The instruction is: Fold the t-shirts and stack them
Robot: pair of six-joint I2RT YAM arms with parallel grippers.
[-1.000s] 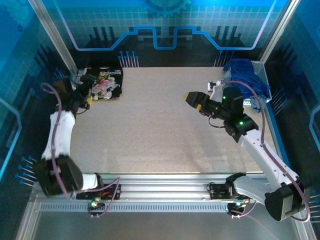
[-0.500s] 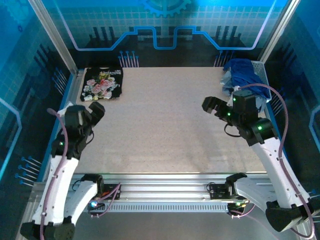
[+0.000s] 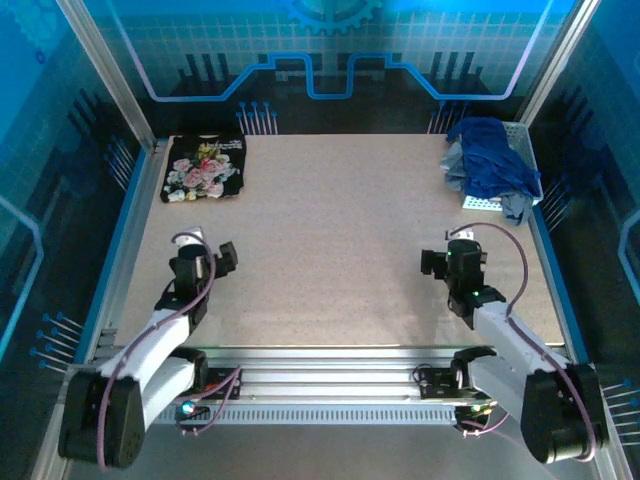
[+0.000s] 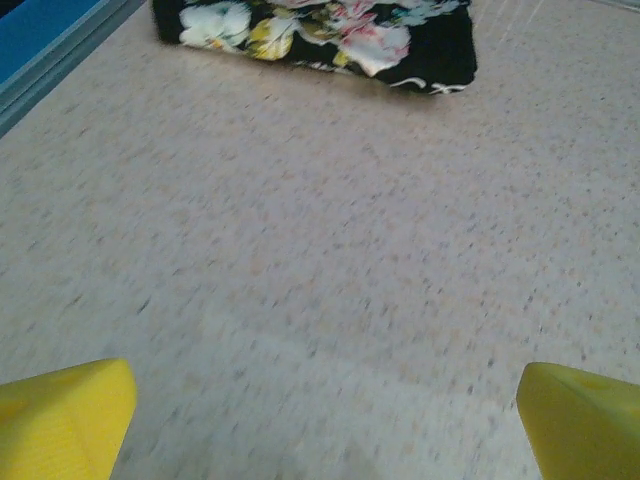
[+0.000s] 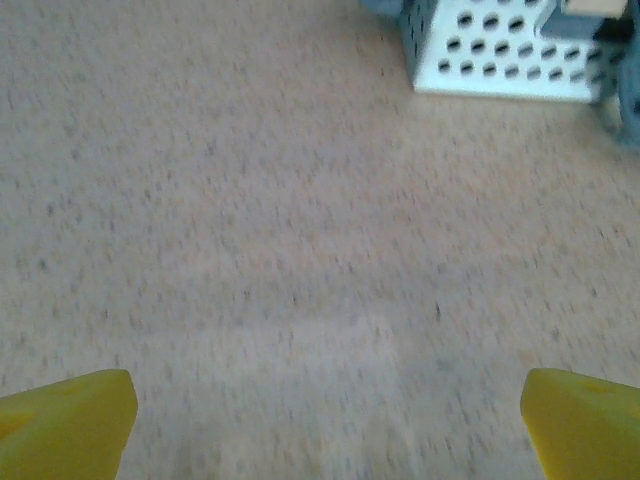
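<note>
Black t-shirt (image 3: 203, 168), printed with pink-and-white flowers and folded into a flat rectangle, lies at the far left corner of the table (image 3: 330, 220). At the far right corner, a royal blue t-shirt (image 3: 492, 160) is heaped in loose folds over the white mesh basket (image 3: 522, 132), with a pale grey-blue t-shirt (image 3: 517, 208) hanging at the basket's near side. The 2 arms sit low by the table's near edge, well apart from all the cloth. The left end effector (image 3: 210, 248) points toward the black shirt, its 2 yellow fingertips (image 4: 60, 415) spread wide over bare table and gripping nothing. The right end effector (image 3: 453, 258) faces the basket's perforated wall, its fingertips likewise spread wide with only speckled tabletop between them.
</note>
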